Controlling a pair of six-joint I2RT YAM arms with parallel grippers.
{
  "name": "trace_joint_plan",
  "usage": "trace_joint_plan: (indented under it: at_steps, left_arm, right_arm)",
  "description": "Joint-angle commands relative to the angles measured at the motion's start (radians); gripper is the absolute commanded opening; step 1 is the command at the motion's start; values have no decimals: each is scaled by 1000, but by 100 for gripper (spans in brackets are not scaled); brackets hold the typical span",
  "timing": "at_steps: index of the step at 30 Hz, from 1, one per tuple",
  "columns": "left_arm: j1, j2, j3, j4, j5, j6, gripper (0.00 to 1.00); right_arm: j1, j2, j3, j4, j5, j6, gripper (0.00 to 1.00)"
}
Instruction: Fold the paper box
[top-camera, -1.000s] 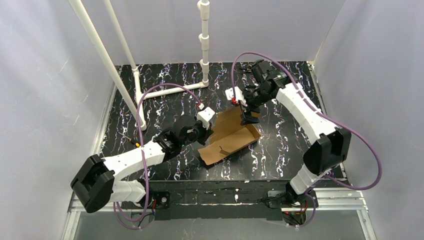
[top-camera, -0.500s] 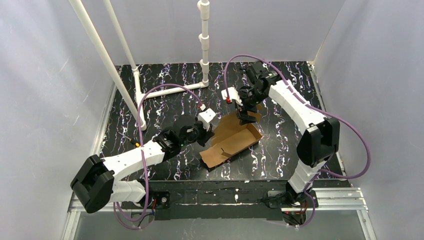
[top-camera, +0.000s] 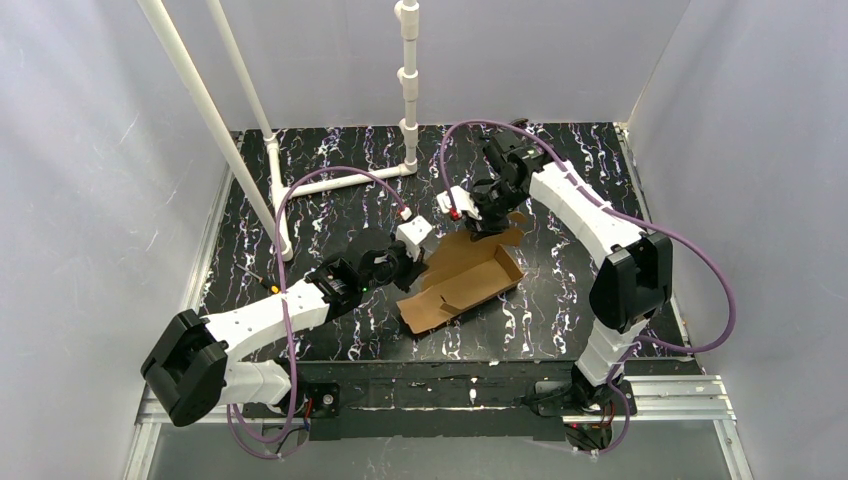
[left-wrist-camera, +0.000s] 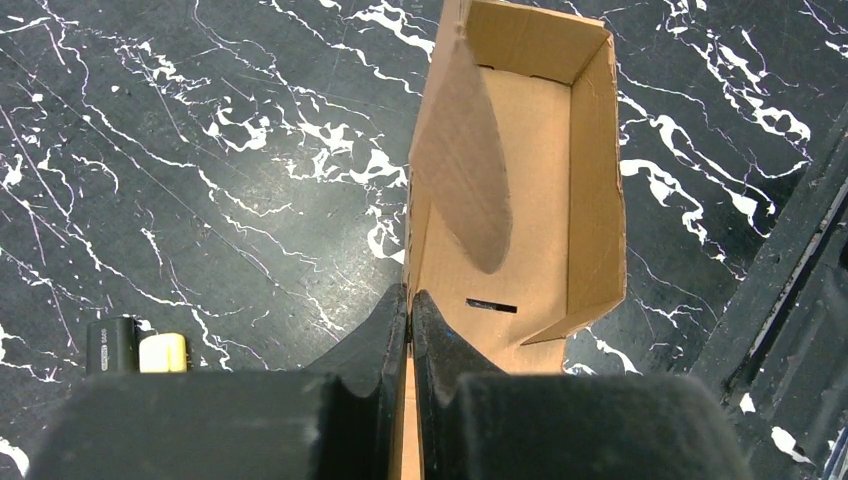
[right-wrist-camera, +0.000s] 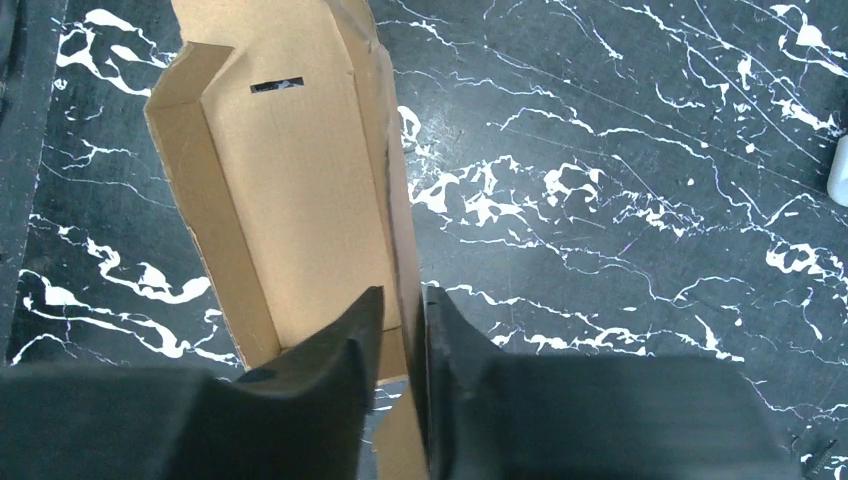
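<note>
The plain brown paper box (top-camera: 462, 280) lies half-formed on the black marbled table (top-camera: 570, 300). The left gripper (left-wrist-camera: 410, 300) pinches a side wall. The right gripper (right-wrist-camera: 402, 300) narrowly straddles a wall; whether it grips, I cannot tell.

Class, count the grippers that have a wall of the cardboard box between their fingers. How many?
2. The left gripper is pinched on the paper box's far long wall at its left end; the right gripper straddles that same wall at its right end.
</note>
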Motion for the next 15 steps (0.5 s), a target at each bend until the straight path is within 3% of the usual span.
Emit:
trace_joint_plan:
  at_steps: [1,5,8,15]
  left_arm:
    - [3,-31,26,-13,-37,-35,0]
    - [3,-72,7,-13,-76,-74,0]
    - [5,-135,-26,-14,-135,-125,5]
    - [11,-338,-127,-53,-223,-230,34]
  right_arm:
    - [12,6,3,-29,-23,-27,22]
    - [12,-1,-9,-38,-41,-25,1]
    - [12,-14,-31,-41,-54,-26,1]
    - [12,-46,-56,-63,-84,-2,1]
